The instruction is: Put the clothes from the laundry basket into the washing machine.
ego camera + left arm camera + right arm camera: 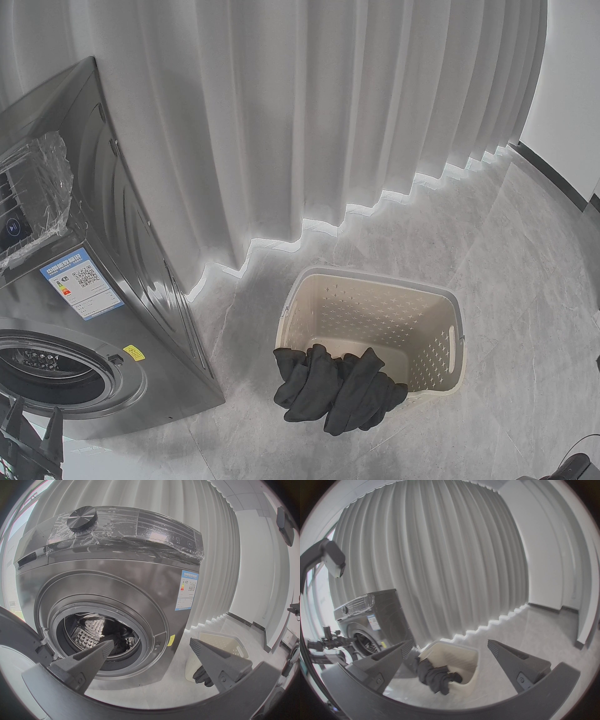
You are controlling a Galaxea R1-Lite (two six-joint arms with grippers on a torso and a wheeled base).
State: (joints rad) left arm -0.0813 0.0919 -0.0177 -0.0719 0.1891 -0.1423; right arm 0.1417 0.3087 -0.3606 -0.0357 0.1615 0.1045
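The cream laundry basket (375, 279) stands on the floor in front of the curtain. A bundle of dark clothes (337, 390) hangs over its near rim. To its left is the grey washing machine (125, 250) with its door open and the round drum opening (50, 375) exposed. My left gripper (151, 645) is open and holds nothing, low in front of the drum (97, 636); its fingertips (53, 417) show at the head view's bottom left. My right gripper (450, 647) is open and holds nothing, some way back from the basket (470, 664) and the clothes (434, 677).
A white pleated curtain (312, 125) runs behind the machine and basket. The open machine door (18, 642) swings out on the drum's far side from the basket. Grey tiled floor (512, 262) spreads to the right up to a wall with a dark skirting.
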